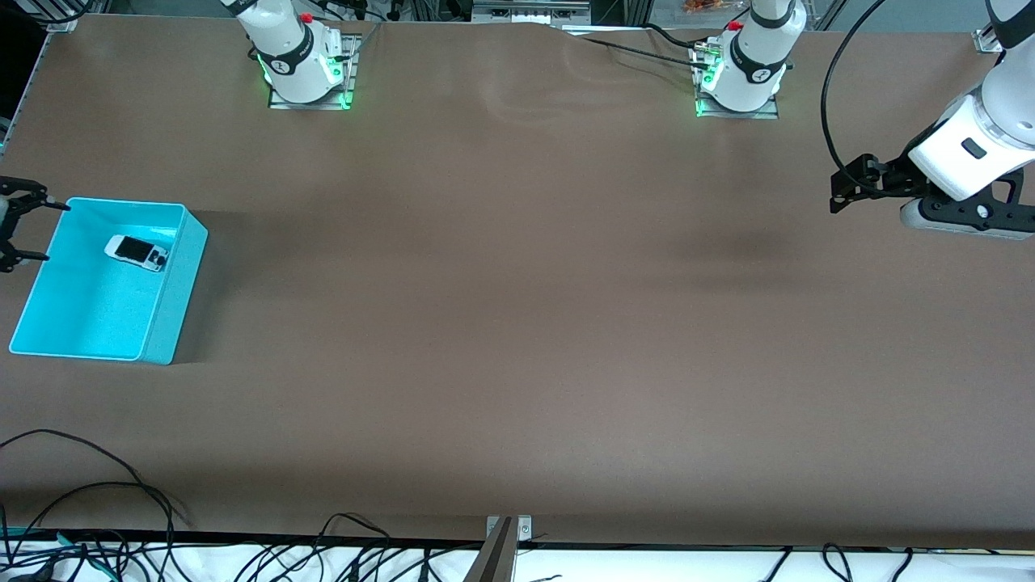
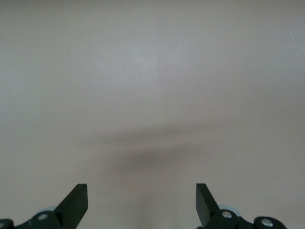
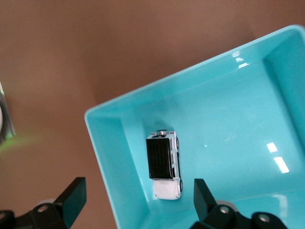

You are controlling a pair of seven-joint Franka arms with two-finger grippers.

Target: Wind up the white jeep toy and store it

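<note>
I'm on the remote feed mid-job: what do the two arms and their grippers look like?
Both arms are white with black joint rings, a red button, and green light at their bases. The left gripper is black on a white wrist housing, with a black cable looping above it. The right gripper shows only at the view's edge: thin black jaws. In both wrist views, the fingers are black, wedge-shaped, with small silver screws.

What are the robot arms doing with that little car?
The jeep is lying in the cyan bin at the right arm's end of the table, and nothing holds it. The right gripper is open at the bin's edge, empty. The left gripper waits, open and empty, over the bare table at its own end. The toy looks already stored.
</note>
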